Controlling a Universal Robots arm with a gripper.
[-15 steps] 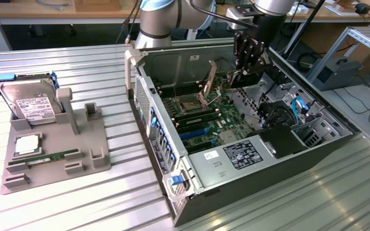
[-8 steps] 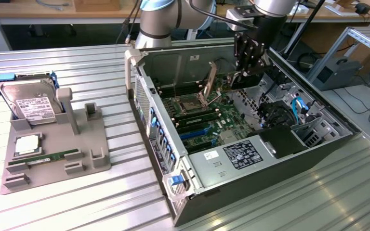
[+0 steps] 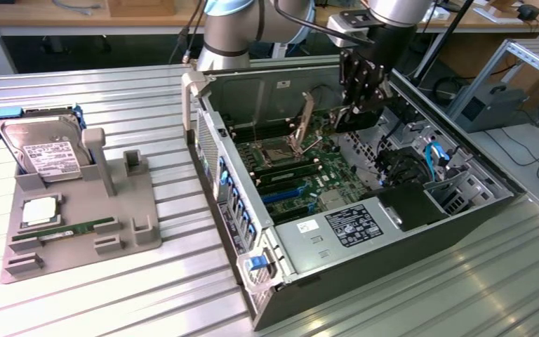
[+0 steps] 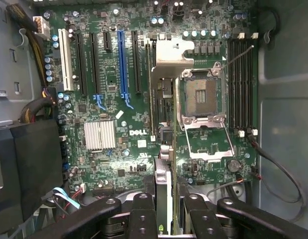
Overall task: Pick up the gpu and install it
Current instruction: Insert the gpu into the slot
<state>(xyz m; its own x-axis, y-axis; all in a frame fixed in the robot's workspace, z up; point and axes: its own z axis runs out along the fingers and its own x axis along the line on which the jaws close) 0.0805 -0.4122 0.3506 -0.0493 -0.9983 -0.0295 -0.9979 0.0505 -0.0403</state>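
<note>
My gripper [image 3: 358,98] hangs inside the open computer case [image 3: 250,232], above the motherboard [image 3: 293,165]. It is shut on the gpu [image 3: 354,119], a dark flat card held on edge. In the wrist view the gpu [image 4: 162,186] is seen edge-on between the black fingers [image 4: 144,214], with its silver bracket end toward the top of the view. The gripper [image 4: 166,211] holds the card over the strip between the expansion slots and the open CPU socket [image 4: 201,97]. The blue slot [image 4: 123,64] and the black slots beside it stand empty, off to one side of the card.
A grey fixture [image 3: 129,217] on the exterior view's left holds a hard drive [image 3: 45,151], a CPU [image 3: 40,210] and a RAM stick [image 3: 73,229]. Inside the case are a raised socket lever [image 3: 302,123], a black power supply [image 3: 410,207], loose cables [image 4: 283,174] and a silver heatsink [image 4: 100,134].
</note>
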